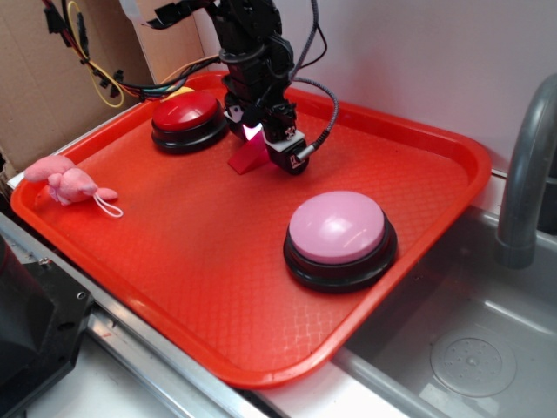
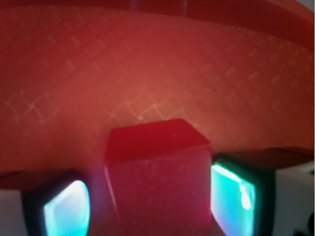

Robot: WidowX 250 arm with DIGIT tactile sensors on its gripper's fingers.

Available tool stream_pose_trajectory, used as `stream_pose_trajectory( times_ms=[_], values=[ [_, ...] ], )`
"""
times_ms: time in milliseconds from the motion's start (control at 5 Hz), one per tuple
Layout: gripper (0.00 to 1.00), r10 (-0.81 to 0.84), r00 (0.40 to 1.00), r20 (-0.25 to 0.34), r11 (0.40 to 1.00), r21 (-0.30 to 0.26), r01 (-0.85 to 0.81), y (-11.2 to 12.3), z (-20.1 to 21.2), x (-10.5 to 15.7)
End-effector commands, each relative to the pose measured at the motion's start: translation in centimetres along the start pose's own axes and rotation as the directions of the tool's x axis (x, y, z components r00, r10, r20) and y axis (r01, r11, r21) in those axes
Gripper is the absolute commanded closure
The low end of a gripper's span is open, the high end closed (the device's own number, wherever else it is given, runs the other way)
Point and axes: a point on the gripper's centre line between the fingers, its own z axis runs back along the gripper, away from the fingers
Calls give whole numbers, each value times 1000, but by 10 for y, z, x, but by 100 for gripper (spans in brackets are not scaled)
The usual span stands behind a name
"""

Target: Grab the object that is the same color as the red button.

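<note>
At the far left edge of the red tray (image 1: 174, 287) a pink plush toy (image 1: 65, 180) lies on its side, a thin white loop trailing from it toward the middle. Further along, near the tray's back rim, sits the red button (image 1: 188, 111), its glossy dome on a black round base. Just to the right of it the arm reaches down from above, and the gripper (image 1: 258, 144) is lowered onto the small red wedge block (image 1: 249, 158), which rests on the tray floor close beside the red button but not touching it. From the wrist camera the block (image 2: 157, 182) fills the space between the two fingers (image 2: 66, 209), whose pads glow a pale blue-green on either side of it; the jaws are still open and only starting to close, so they are not pinching it yet. A grey cable loops off the wrist toward the right. Well apart, toward the tray's near right corner, stands the larger pink-domed button (image 1: 339, 237) on its own black base. Beyond the tray's right edge lie a steel sink (image 1: 470, 348) and a grey faucet pipe (image 1: 526, 174).
</note>
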Motion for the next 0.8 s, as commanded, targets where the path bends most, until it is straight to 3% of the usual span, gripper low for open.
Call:
stream_pose_trajectory(
  times_ms=[0,200,400,600],
  values=[
    [100,46,999,13,997,60,-47,4,17,7],
    [100,83,996,14,994,66,-84,0,39,1],
    [100,181,983,35,982,-60,-178,-4,78,-14],
    [100,246,969,-14,966,-80,-246,-18,113,-36]
  ],
)
